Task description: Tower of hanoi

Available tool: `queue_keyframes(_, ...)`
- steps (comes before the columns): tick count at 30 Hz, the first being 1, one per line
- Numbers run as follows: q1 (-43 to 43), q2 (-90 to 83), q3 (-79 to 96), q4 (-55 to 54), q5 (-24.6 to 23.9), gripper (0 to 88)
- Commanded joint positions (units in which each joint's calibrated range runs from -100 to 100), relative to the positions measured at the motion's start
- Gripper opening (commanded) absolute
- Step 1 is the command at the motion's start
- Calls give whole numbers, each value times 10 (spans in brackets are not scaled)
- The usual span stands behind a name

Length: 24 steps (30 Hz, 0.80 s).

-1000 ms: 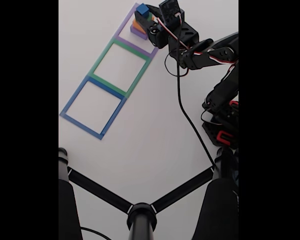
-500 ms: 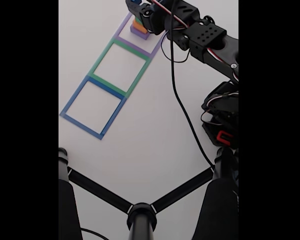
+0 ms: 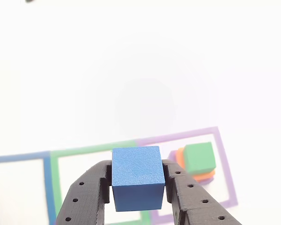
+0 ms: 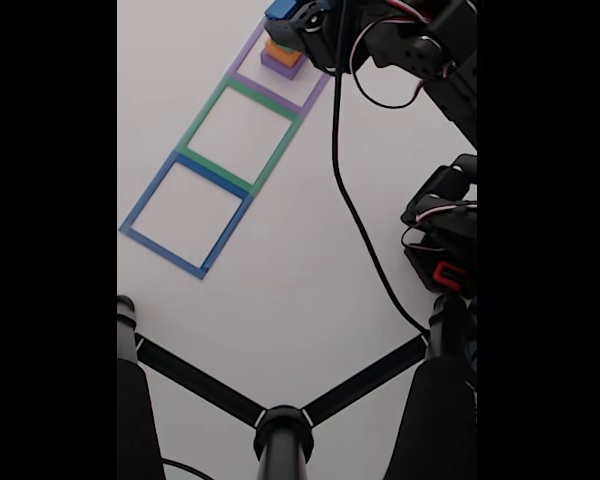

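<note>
Aloft, hand (image 3: 136,187) clamped on blue cube (image 3: 136,177), clear of the table (image 3: 140,70). Green cube (image 3: 199,157) on orange block (image 3: 180,157) on purple block (image 3: 172,155), just right of hand in the other view.

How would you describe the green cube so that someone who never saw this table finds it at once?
On the white table three taped squares lie in a row: blue, green, purple. Inside the purple outline stands a small stack, and the green cube is its top piece, on the orange block. It rests there untouched, while the blue cube is clamped in the gripper.
</note>
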Motion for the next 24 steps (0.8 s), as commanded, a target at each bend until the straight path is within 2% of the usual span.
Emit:
queue_keyframes(1,0,-44,-67,49,0,14)
queue_keyframes(9,-6,-76,-85,87,0,14)
queue_keyframes(15,-42,-88,-9,69,0,14)
queue_keyframes(20,-72,-91,127,-47,0,14)
queue_keyframes(24,-89,-84,288,-231,0,14)
